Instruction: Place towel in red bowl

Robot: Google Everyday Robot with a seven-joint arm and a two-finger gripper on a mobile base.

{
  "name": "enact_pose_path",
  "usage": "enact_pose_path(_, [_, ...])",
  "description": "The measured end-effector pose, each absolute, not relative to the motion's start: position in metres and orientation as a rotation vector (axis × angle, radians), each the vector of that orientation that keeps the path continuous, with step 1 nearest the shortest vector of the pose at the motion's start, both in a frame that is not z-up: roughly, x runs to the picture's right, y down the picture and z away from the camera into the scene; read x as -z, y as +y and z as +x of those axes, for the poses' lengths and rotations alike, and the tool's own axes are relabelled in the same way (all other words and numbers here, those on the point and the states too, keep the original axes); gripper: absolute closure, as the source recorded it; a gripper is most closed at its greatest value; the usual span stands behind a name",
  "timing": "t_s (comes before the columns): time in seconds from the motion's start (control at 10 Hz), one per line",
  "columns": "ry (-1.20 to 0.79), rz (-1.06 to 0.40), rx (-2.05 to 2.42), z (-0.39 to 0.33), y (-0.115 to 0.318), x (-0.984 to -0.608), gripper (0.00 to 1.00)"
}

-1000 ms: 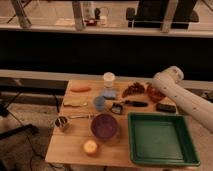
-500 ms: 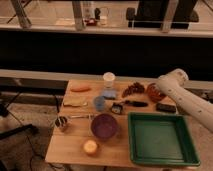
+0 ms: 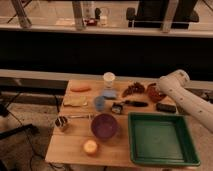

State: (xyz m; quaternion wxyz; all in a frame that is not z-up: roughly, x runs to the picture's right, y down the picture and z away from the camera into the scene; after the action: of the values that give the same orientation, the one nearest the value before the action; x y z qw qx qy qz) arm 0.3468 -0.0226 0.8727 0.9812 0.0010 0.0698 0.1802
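Note:
The red bowl (image 3: 152,92) is small, shallow and dark red-orange, at the table's back right. A yellowish folded towel (image 3: 75,101) lies flat at the left side of the table, far from the bowl. My white arm (image 3: 185,97) reaches in from the right, and its rounded end is just right of the red bowl. My gripper (image 3: 160,90) is at that end, by the bowl's right rim, mostly hidden by the arm. Nothing shows in it.
A purple bowl (image 3: 105,125) stands front centre and a green tray (image 3: 160,139) front right. Also there: a white cup (image 3: 109,79), a blue cup (image 3: 100,103), a blue pad (image 3: 109,93), a carrot-like item (image 3: 80,88), a metal cup (image 3: 61,122), an orange (image 3: 90,146), and dark items (image 3: 166,107) near the arm.
The arm's rounded end has shifted a little right and lower beside the red bowl. The towel and the other items have not moved.

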Motion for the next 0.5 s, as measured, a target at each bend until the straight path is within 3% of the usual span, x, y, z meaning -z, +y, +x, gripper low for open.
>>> enact_pose_path(0.5, [0.128,0.032,-0.358,0.329,-0.035,-0.872,0.20])
